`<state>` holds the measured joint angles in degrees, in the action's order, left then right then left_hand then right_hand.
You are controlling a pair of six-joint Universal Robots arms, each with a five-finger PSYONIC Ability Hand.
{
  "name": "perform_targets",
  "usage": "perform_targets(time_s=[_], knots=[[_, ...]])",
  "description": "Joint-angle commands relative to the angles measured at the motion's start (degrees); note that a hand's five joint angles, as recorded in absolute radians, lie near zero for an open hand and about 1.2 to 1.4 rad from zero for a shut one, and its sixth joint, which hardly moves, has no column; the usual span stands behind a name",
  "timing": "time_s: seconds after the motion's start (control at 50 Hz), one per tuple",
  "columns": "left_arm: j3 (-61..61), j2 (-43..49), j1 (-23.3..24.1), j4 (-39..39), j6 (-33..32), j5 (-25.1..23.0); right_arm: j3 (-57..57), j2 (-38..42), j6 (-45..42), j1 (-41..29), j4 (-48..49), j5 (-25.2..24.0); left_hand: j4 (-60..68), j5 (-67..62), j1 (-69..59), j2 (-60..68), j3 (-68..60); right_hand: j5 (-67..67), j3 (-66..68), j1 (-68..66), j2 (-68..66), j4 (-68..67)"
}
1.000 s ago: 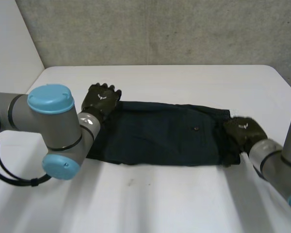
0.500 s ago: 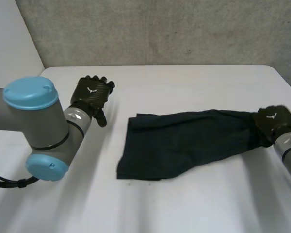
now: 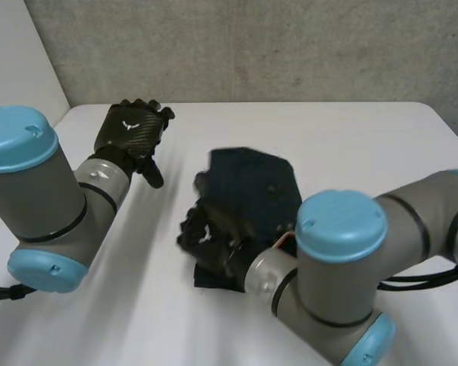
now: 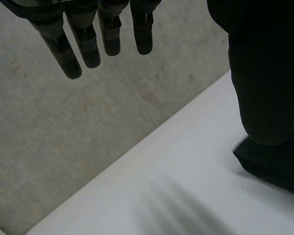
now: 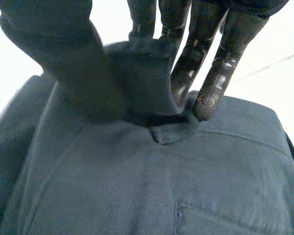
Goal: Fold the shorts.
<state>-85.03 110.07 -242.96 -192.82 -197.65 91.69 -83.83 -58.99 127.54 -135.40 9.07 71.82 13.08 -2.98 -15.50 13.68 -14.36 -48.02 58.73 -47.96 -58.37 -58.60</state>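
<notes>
On the white bench [image 3: 328,130] the big change is the right arm [image 3: 343,259]: a second ago it reached to the shorts' far right end, and now it has swung across the shorts, carrying that end over toward their left side. The shorts [image 3: 252,191], which lay stretched long between both hands, now sit doubled up in a short dark stack mid-bench, so the crosswise fold looks nearly made and seems to want only laying flat and letting go. The right hand [image 3: 206,232] is at the shorts' left near edge, its fingers [image 5: 213,83] and thumb pinching a bunched fold of the cloth. The left hand [image 3: 130,131] has let go and drawn off, well to the left of the shorts, fingers [image 4: 90,46] straight and holding nothing. The grey wall [image 3: 252,46] stands beyond the shorts. The right arm's wrist hangs over the shorts' near side, hiding how the layers line up there.
</notes>
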Motion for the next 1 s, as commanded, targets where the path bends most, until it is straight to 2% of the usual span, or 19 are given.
perform_targets(time_s=[0.02,0.08,0.1,0.16,0.18,0.26,0.3,0.4,0.44,0.46,0.54,0.58,0.68,0.86,1.0], knots=[[3.29,0.58,0.47,-0.01,0.16,-0.02,0.33,-2.96,7.26,1.18,0.07,0.15,-1.69,1.58,4.11,-2.29,2.97,48.02,-48.73,37.96,48.37,48.60],[5.31,1.28,1.52,-0.01,0.86,0.07,0.51,-8.23,19.82,6.01,0.51,1.83,-1.52,1.42,3.94,-2.12,2.80,48.02,-48.73,37.96,48.37,48.60],[5.93,1.63,1.87,-0.01,1.21,0.07,0.51,-10.94,27.60,8.89,0.69,2.44,-1.52,1.42,3.94,-2.12,2.80,48.02,-48.73,37.96,48.37,48.60],[8.47,3.83,3.54,0.16,4.02,0.07,0.77,-13.95,39.15,12.95,0.95,2.53,-0.85,0.74,3.27,-1.45,2.13,48.02,-48.73,37.96,48.37,48.60],[9.18,4.44,4.15,0.25,4.90,0.07,1.12,-14.48,45.63,15.14,0.52,2.71,-0.68,0.58,3.10,-1.28,1.96,48.02,-48.73,37.96,48.37,48.60],[13.13,7.25,7.05,3.31,10.43,-0.10,2.26,-12.83,52.98,19.28,-1.67,2.71,-0.51,0.40,2.93,-1.11,1.79,48.02,-48.73,37.96,48.37,48.60],[14.45,8.84,7.94,5.42,11.49,-0.10,3.49,-9.32,52.29,20.25,-5.26,2.89,-0.34,0.24,2.76,-0.94,1.62,48.02,-48.73,37.96,48.37,48.60],[18.41,15.60,11.80,16.32,12.90,0.86,8.24,-2.63,49.65,20.79,-12.92,3.59,0.33,-0.43,2.09,-0.27,0.95,48.02,-48.73,37.96,48.37,48.60],[18.50,17.19,12.77,18.87,12.90,2.00,9.56,-0.08,48.77,20.79,-14.68,3.59,0.33,-0.44,2.09,-0.27,0.95,48.02,-48.73,37.96,48.37,48.60],[18.50,18.41,13.56,20.80,12.90,4.09,10.95,2.19,48.25,20.70,-16.08,3.59,0.33,-0.44,2.09,-0.27,0.95,48.02,-48.73,37.96,48.37,48.60],[18.06,20.61,14.35,21.43,12.73,11.03,12.99,6.43,46.93,20.17,-17.94,3.33,0.16,-0.27,2.26,-0.44,1.12,48.02,-48.73,37.96,48.37,48.60],[18.06,21.41,14.27,21.43,12.55,12.90,13.25,7.66,45.88,20.09,-18.21,3.33,0.00,-0.10,2.43,-0.60,1.29,48.02,-48.73,37.96,48.37,48.60],[18.06,23.60,13.92,21.87,12.38,13.70,13.34,10.38,38.86,19.91,-18.12,3.85,0.00,-0.10,2.43,-0.60,1.29,48.02,-48.73,37.96,48.37,48.60],[18.15,23.26,13.92,21.96,12.29,13.61,13.08,8.64,34.79,19.91,-18.21,6.84,-0.17,0.07,2.59,-0.77,1.45,48.02,-48.73,37.96,48.37,48.60],[18.50,11.76,13.83,21.96,12.38,12.03,12.73,-1.02,36.29,20.17,-16.02,7.37,-0.68,0.57,3.10,-1.28,1.96,48.02,-48.73,37.96,48.37,48.60]])
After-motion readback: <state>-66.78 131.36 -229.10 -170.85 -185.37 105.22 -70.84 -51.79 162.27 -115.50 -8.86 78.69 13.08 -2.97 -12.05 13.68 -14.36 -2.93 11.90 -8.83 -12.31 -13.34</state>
